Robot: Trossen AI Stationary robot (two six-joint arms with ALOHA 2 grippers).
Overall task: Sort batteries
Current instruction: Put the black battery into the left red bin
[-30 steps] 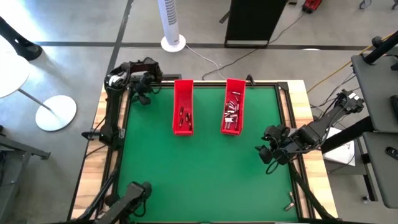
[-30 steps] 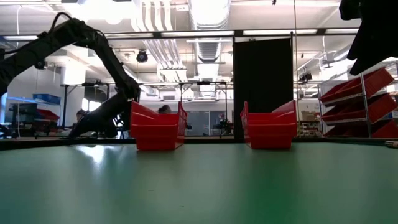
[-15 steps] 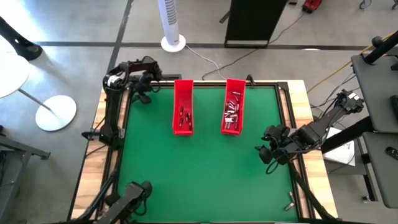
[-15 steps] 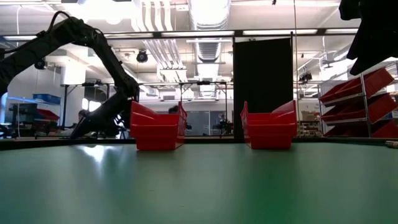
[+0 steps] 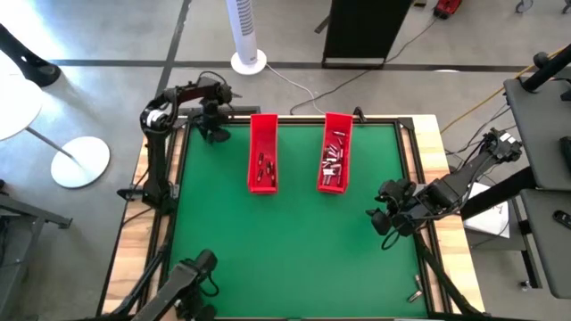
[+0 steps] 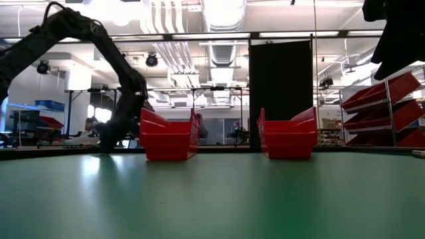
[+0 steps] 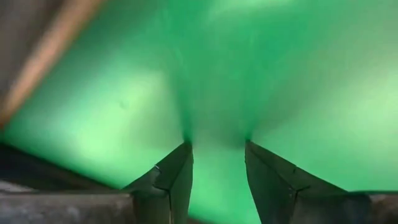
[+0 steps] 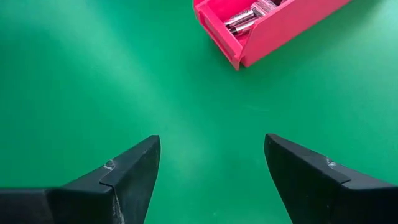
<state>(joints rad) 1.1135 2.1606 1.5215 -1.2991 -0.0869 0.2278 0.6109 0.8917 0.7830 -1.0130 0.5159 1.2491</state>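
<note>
Batteries (image 5: pixel 333 160) heaped in right-hand red tray (image 5: pixel 335 152), a few darker ones (image 5: pixel 262 167) in left-hand red tray (image 5: pixel 262 152), both trays side by side at far end of green table (image 5: pixel 285 241). Left pincer (image 5: pixel 214 132) at far left corner, just beside left tray, fingers parted, nothing between. Right pincer (image 5: pixel 379 218) over right edge, spread wide, empty, near right tray.

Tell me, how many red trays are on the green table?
2. The left red tray and the right red tray stand side by side at the table's far edge.
</note>
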